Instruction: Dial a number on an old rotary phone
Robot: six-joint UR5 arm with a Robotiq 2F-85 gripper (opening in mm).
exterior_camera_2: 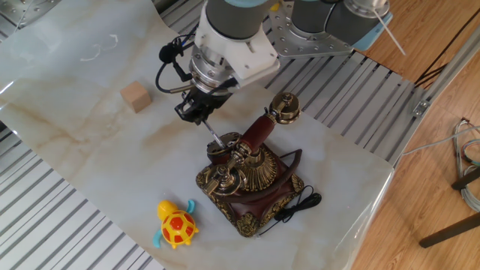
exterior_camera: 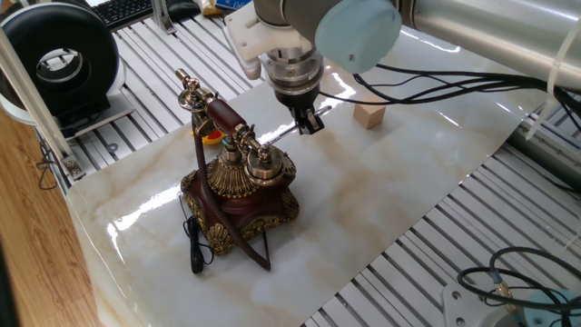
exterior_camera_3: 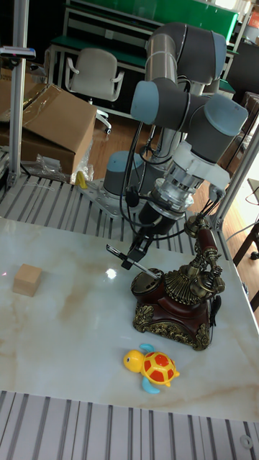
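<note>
The old rotary phone [exterior_camera: 241, 186] [exterior_camera_2: 251, 176] [exterior_camera_3: 176, 302] stands on the marble tabletop, dark red-brown with gold trim. Its handset rests across the brass cradle. My gripper [exterior_camera: 309, 121] [exterior_camera_2: 196, 111] [exterior_camera_3: 137, 255] hangs just beside the phone on its dial side, tilted away from it. It is shut on a thin stick [exterior_camera_2: 212, 133] [exterior_camera_3: 150, 271]. The stick slants down to the phone's front, and its tip is at or very near the dial; I cannot tell if it touches.
A pale wooden block [exterior_camera: 369, 114] [exterior_camera_2: 136, 97] [exterior_camera_3: 29, 279] lies apart from the phone. A yellow and orange toy turtle [exterior_camera_2: 176, 225] [exterior_camera_3: 152, 368] sits near the phone's base. A black round device [exterior_camera: 64, 59] and cables [exterior_camera: 508, 272] lie off the marble slab.
</note>
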